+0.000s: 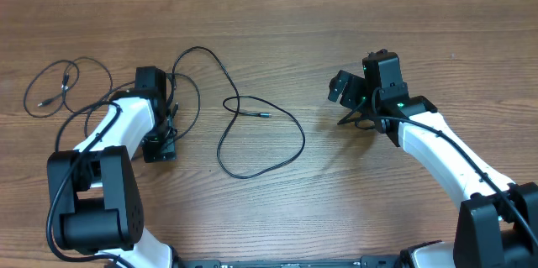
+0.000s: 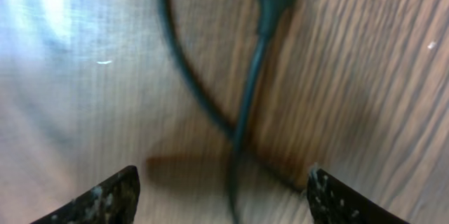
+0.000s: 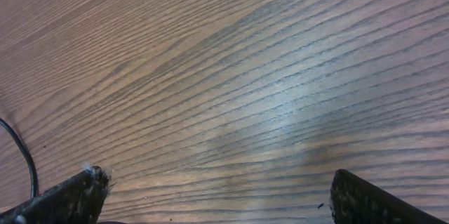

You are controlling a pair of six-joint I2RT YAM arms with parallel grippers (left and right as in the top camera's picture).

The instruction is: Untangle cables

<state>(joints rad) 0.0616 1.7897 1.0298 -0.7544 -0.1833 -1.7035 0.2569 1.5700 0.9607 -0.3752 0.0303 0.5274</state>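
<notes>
1. One cable [image 1: 303, 139] loops loosely at the middle of the table, and another cable [image 1: 52, 97] lies at the far left. Both are thin, limp and light, I judge.
2. The middle cable's small plug end [image 1: 262, 115] seems the firmest place to pinch.
3. The left gripper [image 2: 221, 182] stands spread. A cord [image 2: 245, 97] lies between its fingers, not pinched.
4. The right gripper [image 3: 217, 182] is spread wide over bare wood.
5. The wooden table [image 1: 353, 218] looks smooth, so cords should slide.

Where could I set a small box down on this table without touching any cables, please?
The widest bare wood lies between the middle cable loop and the right gripper, and along the table at its far edge. The near edge below that loop is free too. The left is crowded: cables lie around the left gripper.
</notes>
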